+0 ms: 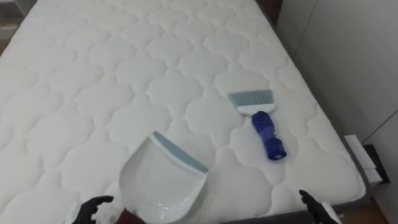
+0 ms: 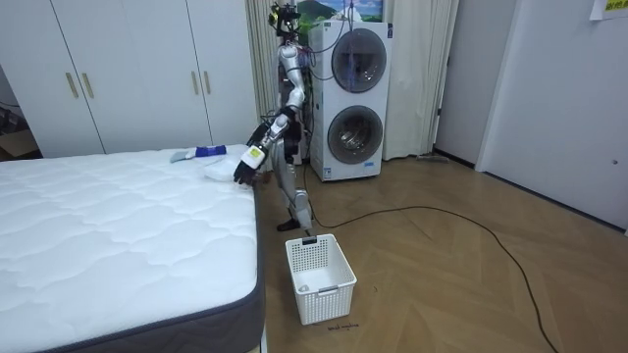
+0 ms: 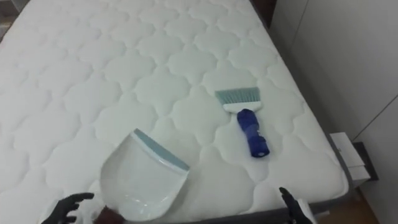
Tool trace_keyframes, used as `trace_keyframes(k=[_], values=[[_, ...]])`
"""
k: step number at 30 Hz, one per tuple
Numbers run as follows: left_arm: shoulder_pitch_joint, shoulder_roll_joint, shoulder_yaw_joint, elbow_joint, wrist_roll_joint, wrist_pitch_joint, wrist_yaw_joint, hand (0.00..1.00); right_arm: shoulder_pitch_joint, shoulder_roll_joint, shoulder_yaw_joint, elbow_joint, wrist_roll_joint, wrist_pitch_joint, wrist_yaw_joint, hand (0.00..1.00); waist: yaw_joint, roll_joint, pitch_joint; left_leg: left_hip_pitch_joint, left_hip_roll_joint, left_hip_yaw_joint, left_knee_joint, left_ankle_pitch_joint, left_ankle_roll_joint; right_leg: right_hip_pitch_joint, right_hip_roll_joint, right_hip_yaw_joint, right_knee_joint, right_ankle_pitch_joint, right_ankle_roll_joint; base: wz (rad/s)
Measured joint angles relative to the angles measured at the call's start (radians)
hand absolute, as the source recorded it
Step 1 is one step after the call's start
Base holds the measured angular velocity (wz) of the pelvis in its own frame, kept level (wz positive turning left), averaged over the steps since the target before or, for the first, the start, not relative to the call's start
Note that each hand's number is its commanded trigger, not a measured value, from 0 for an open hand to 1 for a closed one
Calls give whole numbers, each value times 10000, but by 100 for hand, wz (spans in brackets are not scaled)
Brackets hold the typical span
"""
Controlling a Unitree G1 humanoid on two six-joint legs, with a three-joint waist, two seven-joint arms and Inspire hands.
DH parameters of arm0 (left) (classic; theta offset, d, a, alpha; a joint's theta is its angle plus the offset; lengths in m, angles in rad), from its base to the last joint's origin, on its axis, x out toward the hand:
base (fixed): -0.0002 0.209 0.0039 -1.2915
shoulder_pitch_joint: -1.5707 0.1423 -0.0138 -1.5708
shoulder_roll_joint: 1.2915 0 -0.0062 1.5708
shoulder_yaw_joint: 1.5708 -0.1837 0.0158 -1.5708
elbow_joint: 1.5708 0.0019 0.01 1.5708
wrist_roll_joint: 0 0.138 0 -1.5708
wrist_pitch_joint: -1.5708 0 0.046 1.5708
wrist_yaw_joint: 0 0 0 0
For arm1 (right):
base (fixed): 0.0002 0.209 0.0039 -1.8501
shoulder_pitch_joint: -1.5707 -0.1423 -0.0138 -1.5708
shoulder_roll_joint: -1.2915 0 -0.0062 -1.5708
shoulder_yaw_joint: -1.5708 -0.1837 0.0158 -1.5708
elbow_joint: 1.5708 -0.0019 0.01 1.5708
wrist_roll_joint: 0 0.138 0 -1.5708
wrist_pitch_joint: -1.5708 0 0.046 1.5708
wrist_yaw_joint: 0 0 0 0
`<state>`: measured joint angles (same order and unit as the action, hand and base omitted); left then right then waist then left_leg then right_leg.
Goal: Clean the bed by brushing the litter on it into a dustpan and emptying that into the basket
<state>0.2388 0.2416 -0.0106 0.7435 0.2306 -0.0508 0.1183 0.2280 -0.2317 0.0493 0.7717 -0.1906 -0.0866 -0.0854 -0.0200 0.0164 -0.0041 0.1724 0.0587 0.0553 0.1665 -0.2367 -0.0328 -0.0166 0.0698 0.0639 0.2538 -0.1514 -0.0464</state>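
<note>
With the brush (image 1: pixel 260 118) lying on the bed (image 1: pixel 93 74) at two o'clock from the dustpan (image 1: pixel 163 180), I'd lower my right hand (image 1: pixel 314 205), wide open, squarely over its handle (image 1: pixel 269 138), keeping my empty, loose-fingered left hand (image 1: pixel 93 208) ready for the dustpan.

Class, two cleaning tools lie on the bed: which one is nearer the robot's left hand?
The white dustpan with the blue-grey lip, right beside the left hand; the blue-handled brush lies farther right.
</note>
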Motion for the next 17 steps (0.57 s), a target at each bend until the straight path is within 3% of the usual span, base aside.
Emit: trace_keyframes(k=[8,12,17], values=[[83,-417,872,2725,-877,94,-257,0,-61,214,-412,2297,308,263,20,0,57,-76,48,160,15,-46,-190,-80,114,228,32,-6,-73,-14,50,4],[192,-443,1306,3553,-763,535,-374,0,-61,323,-437,3290,-254,733,36,0,260,-104,53,305,8,-19,-210,-207,165,286,-4,-94,29,-23,85,-1],[576,-527,1654,3665,-507,1263,-735,0,-81,367,-426,3633,-956,1507,615,0,329,-125,34,302,1,-31,-143,-302,193,395,-71,-275,29,-55,109,0]])
